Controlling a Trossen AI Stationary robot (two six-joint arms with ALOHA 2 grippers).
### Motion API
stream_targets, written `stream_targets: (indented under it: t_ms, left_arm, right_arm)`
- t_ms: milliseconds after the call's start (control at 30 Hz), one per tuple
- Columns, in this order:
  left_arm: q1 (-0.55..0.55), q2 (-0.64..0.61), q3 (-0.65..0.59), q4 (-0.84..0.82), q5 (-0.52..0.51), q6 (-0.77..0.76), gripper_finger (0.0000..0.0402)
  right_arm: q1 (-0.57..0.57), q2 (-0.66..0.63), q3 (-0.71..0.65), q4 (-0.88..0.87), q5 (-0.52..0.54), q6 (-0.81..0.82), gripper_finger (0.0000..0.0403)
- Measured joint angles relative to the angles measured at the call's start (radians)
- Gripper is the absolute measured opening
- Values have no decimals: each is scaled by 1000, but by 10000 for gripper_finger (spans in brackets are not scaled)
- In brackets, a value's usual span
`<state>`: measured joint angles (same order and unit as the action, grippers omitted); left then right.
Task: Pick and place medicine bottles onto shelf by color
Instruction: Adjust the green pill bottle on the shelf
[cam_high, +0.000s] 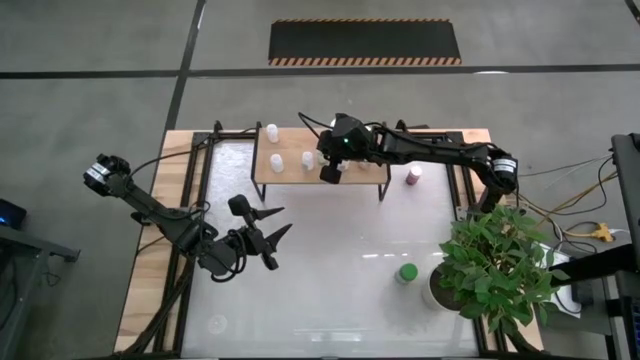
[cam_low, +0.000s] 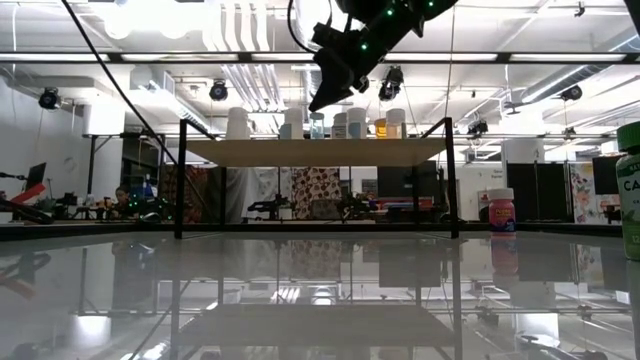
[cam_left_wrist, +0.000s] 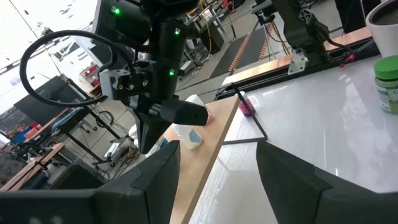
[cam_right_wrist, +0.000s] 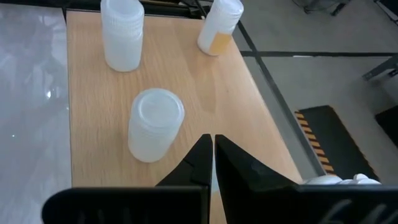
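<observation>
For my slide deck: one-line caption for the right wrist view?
Shut right gripper poised over the shelf, near three pale-capped bottles.

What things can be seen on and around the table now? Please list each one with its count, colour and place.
shelf: one, light wood on thin black legs, at the far middle of the table.
bottles on shelf: at least six, white or clear, one with orange contents; the exact count is unclear.
pink bottle: one, on the table just right of the shelf.
green bottle: one, green cap, on the table near the plant.
potted plant: one, green leaves, white pot, near right corner.
table: one, glossy white top.
striped mat: one, black, on the floor beyond the table.
left gripper: open, empty, over the table's left part.
right gripper: shut, empty, above the shelf.
</observation>
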<state>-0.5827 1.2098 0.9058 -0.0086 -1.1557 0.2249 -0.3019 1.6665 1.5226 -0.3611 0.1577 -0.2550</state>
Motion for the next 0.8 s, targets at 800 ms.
stream_targets:
  t_ms: [800]
  left_arm:
    - [0, 0, 0, 0, 0, 0, 195]
  right_arm:
    - [-2, -8, -6, 11, 2, -8, 9]
